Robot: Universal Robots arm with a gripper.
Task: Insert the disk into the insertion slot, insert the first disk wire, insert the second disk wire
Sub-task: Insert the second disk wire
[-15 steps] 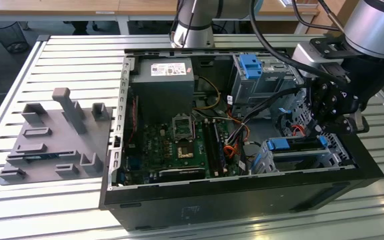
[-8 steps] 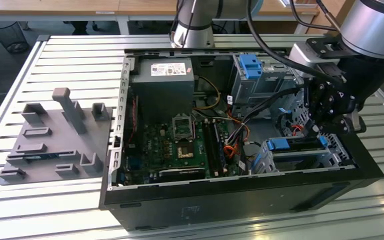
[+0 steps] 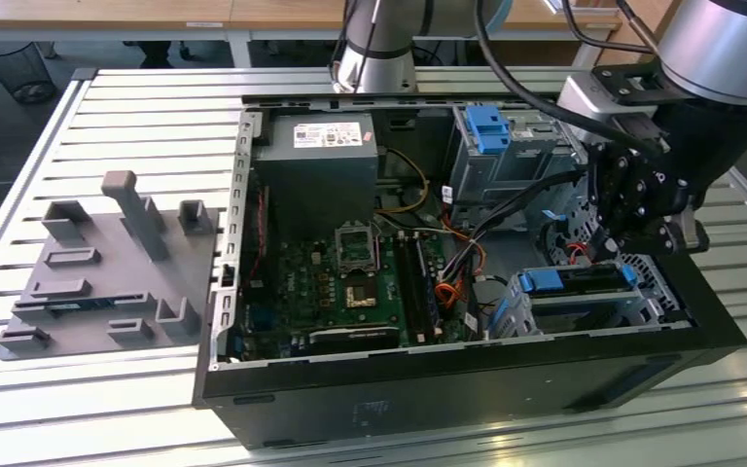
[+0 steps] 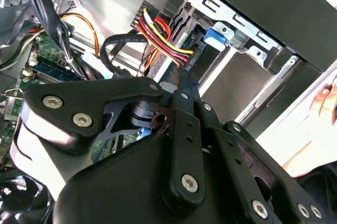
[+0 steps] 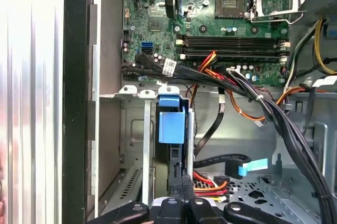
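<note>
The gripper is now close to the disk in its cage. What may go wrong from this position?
1. The gripper appears to have its jaws shut on the wire connector with red, yellow and black leads, right beside the disk. If the connector meets the disk askew, pushing may bend it.
2. Loose black cables run through the case next to the insertion slot; the arm may snag them.

Bright, even light is washing the slatted table (image 3: 88, 409), glare streaking its near slats; PC case (image 3: 478, 379) interior is sitting dim. In first wrist view, table is blowing out white.
</note>
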